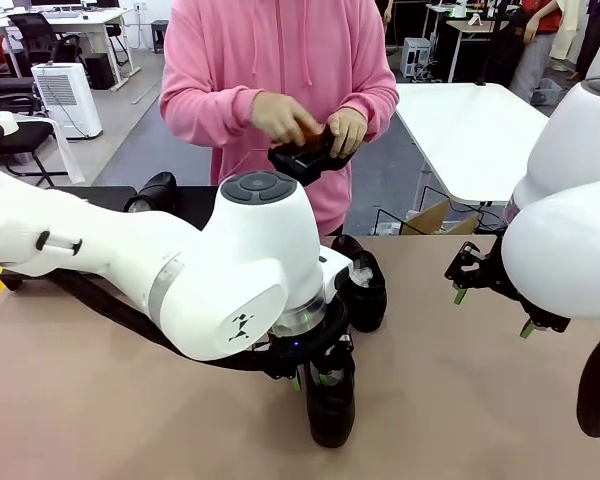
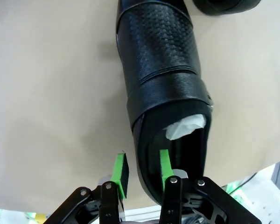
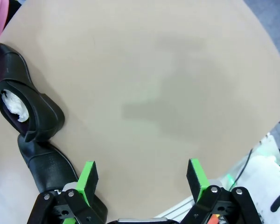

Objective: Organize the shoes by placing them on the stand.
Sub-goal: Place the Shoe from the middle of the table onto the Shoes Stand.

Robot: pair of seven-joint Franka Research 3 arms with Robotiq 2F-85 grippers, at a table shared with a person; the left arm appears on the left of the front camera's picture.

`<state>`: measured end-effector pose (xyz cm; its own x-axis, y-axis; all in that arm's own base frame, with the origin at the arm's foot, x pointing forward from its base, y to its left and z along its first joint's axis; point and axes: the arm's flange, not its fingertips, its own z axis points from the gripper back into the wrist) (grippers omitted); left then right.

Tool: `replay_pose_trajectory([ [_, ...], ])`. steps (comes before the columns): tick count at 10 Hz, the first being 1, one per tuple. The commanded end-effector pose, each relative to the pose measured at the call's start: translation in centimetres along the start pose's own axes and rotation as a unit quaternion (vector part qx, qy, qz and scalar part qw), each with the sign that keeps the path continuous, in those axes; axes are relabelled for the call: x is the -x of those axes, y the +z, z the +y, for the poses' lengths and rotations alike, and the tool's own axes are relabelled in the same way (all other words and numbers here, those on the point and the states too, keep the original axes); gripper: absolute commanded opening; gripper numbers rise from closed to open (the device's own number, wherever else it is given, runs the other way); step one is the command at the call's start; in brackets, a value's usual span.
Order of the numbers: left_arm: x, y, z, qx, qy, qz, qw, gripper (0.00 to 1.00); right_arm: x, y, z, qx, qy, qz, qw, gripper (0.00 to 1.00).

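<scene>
A glossy black shoe (image 1: 332, 405) (image 2: 161, 79) with white paper inside lies on the tan table near the front. My left gripper (image 1: 315, 378) (image 2: 142, 172) is open and straddles the side wall at its heel opening, one green pad inside and one outside. A second shoe (image 1: 365, 290) (image 3: 23, 105) stands just behind it. Across the table the person holds a third shoe (image 1: 305, 160) in both hands. A fourth shoe (image 1: 155, 190) rests at the back left on the black stand (image 1: 90, 193), just beyond my left arm. My right gripper (image 1: 493, 313) (image 3: 142, 179) hangs open over bare table.
The tan table (image 1: 450, 400) has free room on its right half under my right gripper. A white table (image 1: 470, 130) stands behind at the right. My left arm's bulk (image 1: 230, 270) covers the middle left of the table.
</scene>
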<state>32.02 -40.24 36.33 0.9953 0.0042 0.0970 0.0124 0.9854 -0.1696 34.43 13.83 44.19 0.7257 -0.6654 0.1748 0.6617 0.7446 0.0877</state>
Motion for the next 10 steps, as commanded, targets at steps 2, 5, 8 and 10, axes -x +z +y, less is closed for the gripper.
replay_pose_trajectory([
  [2, -0.6, -0.7, -1.2, -0.021, -0.012, 0.013, 1.0, 0.38, -0.5, -0.1, 0.0, -0.01, 0.009, 0.003, 1.0, 1.0],
  [5, -0.7, -1.1, -1.1, -0.033, -0.017, 0.03, 0.999, 0.0, -0.5, -0.1, 0.0, -0.01, 0.009, 0.003, 1.0, 1.0],
  [8, -0.6, -1.4, -0.8, -0.039, -0.026, 0.037, 0.998, 0.0, -0.5, -0.1, 0.0, -0.01, 0.009, 0.003, 1.0, 1.0],
  [10, 0.2, 1.1, -0.3, -0.021, -0.042, 0.029, 0.998, 0.0, -0.5, -0.1, 0.0, -0.01, 0.009, 0.003, 1.0, 1.0],
])
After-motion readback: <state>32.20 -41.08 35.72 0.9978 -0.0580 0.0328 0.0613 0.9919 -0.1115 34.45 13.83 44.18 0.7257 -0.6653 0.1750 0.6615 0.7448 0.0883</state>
